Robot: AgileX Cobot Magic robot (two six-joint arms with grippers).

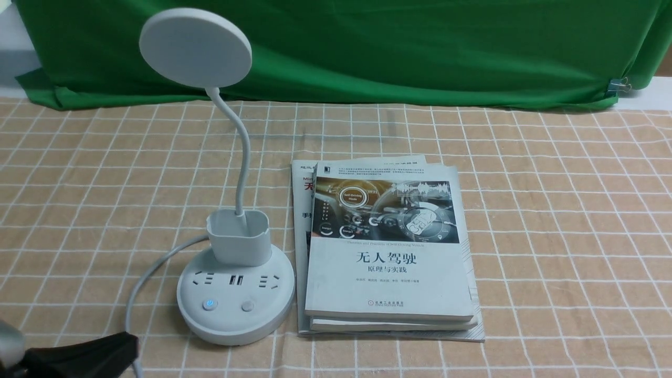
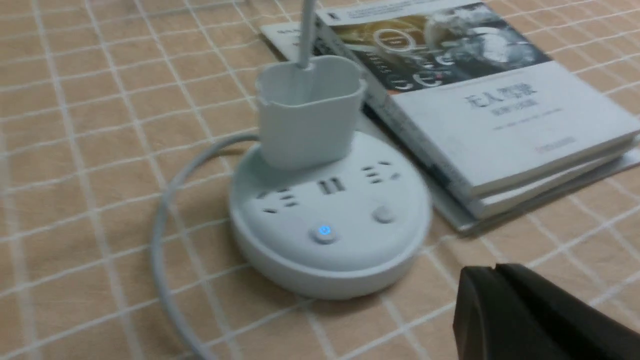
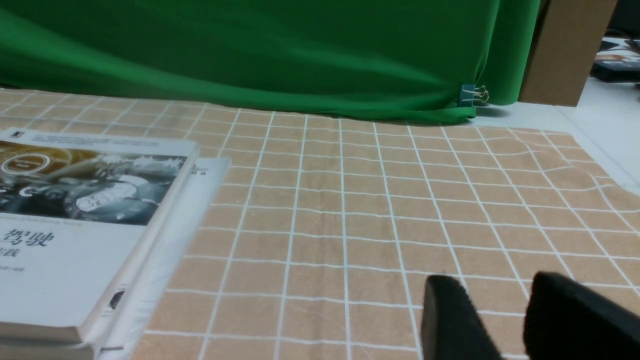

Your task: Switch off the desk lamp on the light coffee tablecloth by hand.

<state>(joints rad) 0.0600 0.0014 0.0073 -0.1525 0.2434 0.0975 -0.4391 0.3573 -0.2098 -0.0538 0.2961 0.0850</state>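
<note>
The white desk lamp (image 1: 233,283) stands on the light coffee tablecloth (image 1: 551,220) at the left, disc head (image 1: 195,47) up on its gooseneck. Its round base shows a button lit blue (image 1: 209,304) and a plain button (image 1: 248,305); both also show in the left wrist view, the lit one (image 2: 325,231) and the plain one (image 2: 384,215). My left gripper (image 2: 495,270) is shut and empty, low in front of the base, apart from it; it shows at the front view's bottom left corner (image 1: 128,341). My right gripper (image 3: 492,285) is open and empty over bare cloth.
A stack of books (image 1: 388,252) lies right beside the lamp base, also in the right wrist view (image 3: 75,225). The lamp's white cord (image 1: 142,278) loops off the base toward the left front. A green cloth (image 1: 367,47) hangs behind.
</note>
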